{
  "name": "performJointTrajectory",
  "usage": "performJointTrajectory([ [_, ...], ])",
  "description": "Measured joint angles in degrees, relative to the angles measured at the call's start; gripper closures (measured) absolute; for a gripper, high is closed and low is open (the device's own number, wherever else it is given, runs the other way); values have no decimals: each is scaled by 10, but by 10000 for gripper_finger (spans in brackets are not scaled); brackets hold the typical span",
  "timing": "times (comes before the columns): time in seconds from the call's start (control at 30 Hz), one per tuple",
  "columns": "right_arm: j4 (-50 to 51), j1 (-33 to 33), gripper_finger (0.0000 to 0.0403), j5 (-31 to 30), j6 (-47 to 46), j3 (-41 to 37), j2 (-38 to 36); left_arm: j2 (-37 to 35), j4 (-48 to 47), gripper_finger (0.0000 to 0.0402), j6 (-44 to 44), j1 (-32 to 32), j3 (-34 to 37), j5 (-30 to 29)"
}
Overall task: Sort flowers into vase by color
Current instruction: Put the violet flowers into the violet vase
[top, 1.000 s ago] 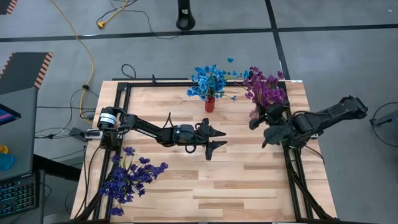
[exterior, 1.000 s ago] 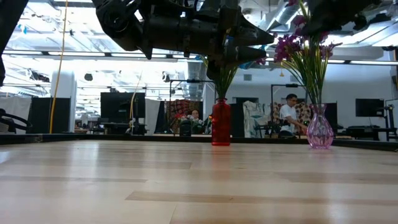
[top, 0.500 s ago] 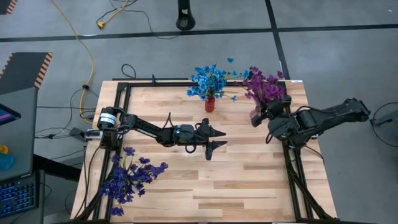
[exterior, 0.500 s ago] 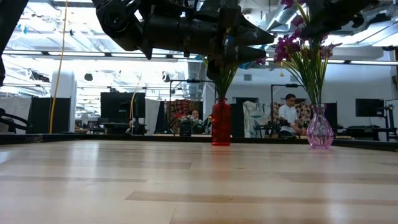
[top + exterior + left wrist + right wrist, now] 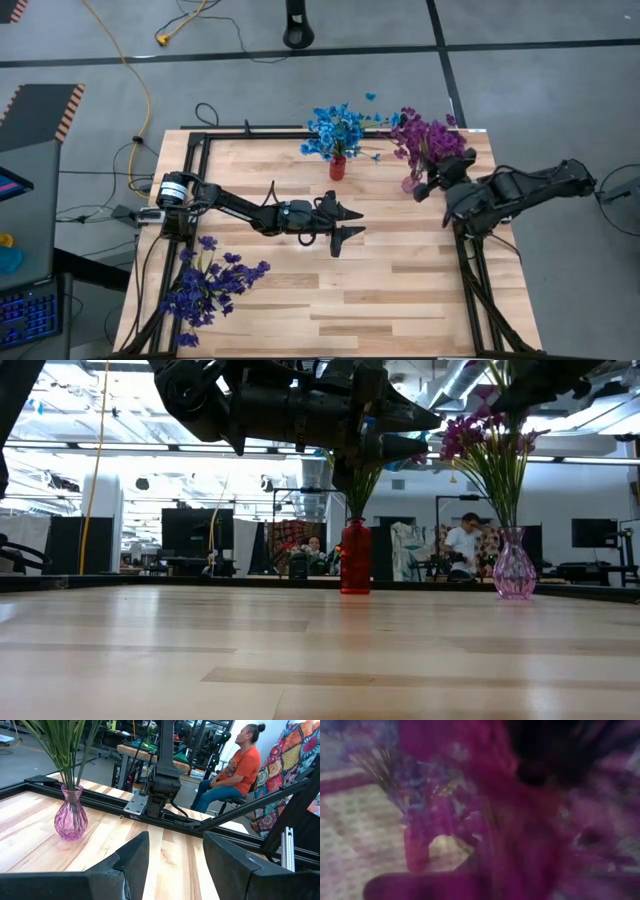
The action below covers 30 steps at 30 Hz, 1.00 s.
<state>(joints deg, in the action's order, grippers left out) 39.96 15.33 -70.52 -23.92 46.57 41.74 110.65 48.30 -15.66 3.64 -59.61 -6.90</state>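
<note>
Bright blue flowers [image 5: 335, 128] stand in a red vase [image 5: 337, 168] at the far middle of the table. Magenta flowers [image 5: 428, 140] stand in a pink glass vase [image 5: 410, 184] at the far right. Dark violet flowers [image 5: 212, 288] lie loose on the wood at the near left. My left gripper [image 5: 360, 222] hangs open and level over the table's middle, pointing at the table's right edge, with nothing between its fingers. My right gripper [image 5: 425, 190] is shut just right of the glass vase, under the magenta blossoms. Blurred magenta fills its wrist view. My right gripper is close against the magenta blossoms [image 5: 440, 158]. Blur in its wrist view and the blossoms over it in the high view hide the fingertips. I cannot tell whether it touches a flower or a stem.
Black frame rails [image 5: 250, 132] run along the table's far, left and right sides. Bare wood [image 5: 400, 290] lies from the middle to the near right. A seated person [image 5: 235, 765] and more people [image 5: 465, 545] are in the room beyond the table.
My right gripper has drawn toward the table's far right corner, rising a little and rolling about its own line, and it stays beside the glass vase. The magenta blossoms have swayed slightly. My left arm has kept still.
</note>
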Motion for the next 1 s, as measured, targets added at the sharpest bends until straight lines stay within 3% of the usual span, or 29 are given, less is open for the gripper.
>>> performJointTrajectory([
  [0.4, 30, -1, 364, 0, 0, 0, 0, 0, 0, 228, 0, 0, 0, 0],
  [0.67, 87, -1, 364, -6, -73, 0, 11, 0, 0, 228, 0, 0, 0, 0],
  [0.83, 93, -1, 364, -44, -113, -34, 13, 0, 0, 228, 0, 0, 0, 0],
  [1.0, 90, -1, 364, -45, -143, -55, 14, 0, 0, 228, -1, 0, 0, 0],
])
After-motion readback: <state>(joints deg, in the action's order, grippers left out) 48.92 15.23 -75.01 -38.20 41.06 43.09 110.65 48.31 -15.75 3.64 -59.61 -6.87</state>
